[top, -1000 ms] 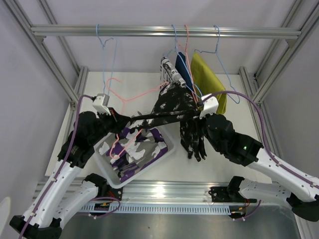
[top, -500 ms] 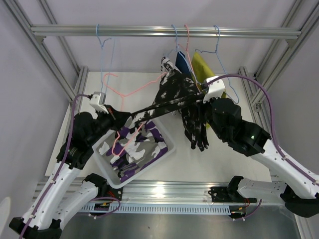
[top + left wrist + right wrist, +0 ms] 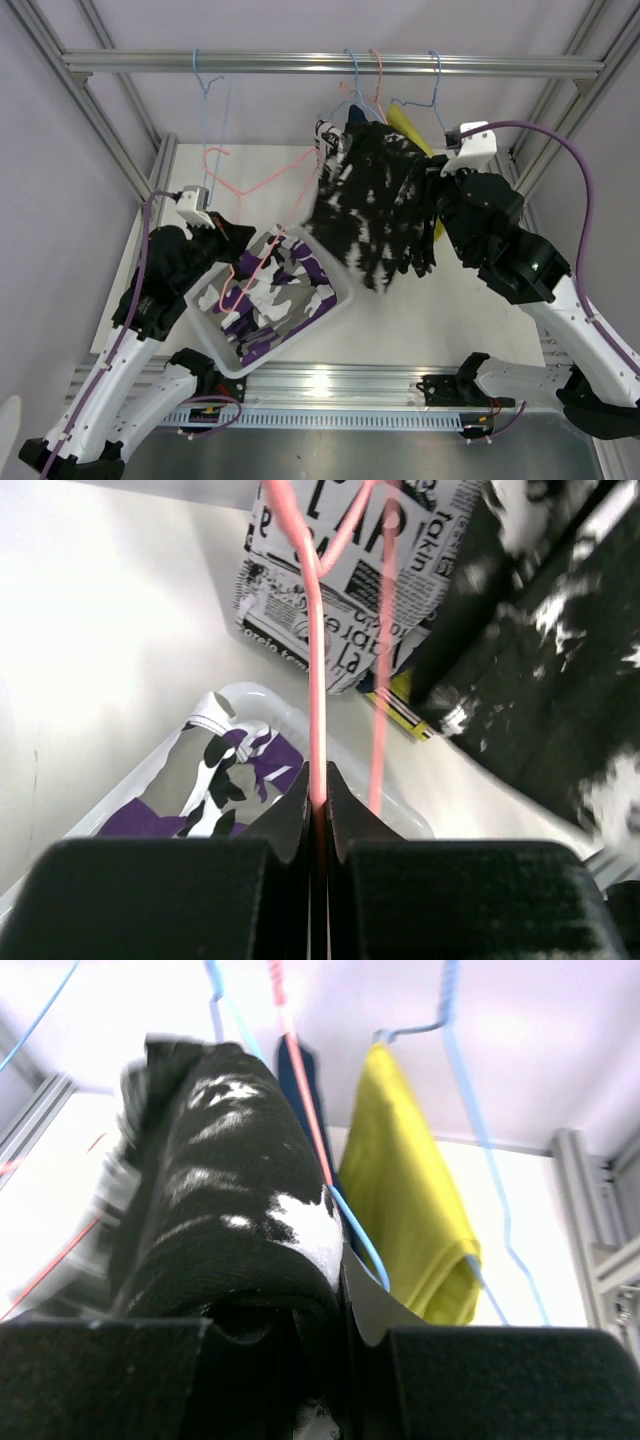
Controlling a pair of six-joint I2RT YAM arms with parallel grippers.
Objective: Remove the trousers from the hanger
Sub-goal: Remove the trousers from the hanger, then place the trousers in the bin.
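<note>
The left jaws pinch the pink hanger (image 3: 317,730) at centre-left while the right jaws grip the splotched trousers (image 3: 375,210), hanging upper-centre; a trailing leg could catch the hanger or the yellow pair (image 3: 410,1180) and tug the cloth free.

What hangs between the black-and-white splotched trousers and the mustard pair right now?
The navy trousers hang there, with a pink hanger wire crossing in front of them. The right wrist view shows this best.
</note>
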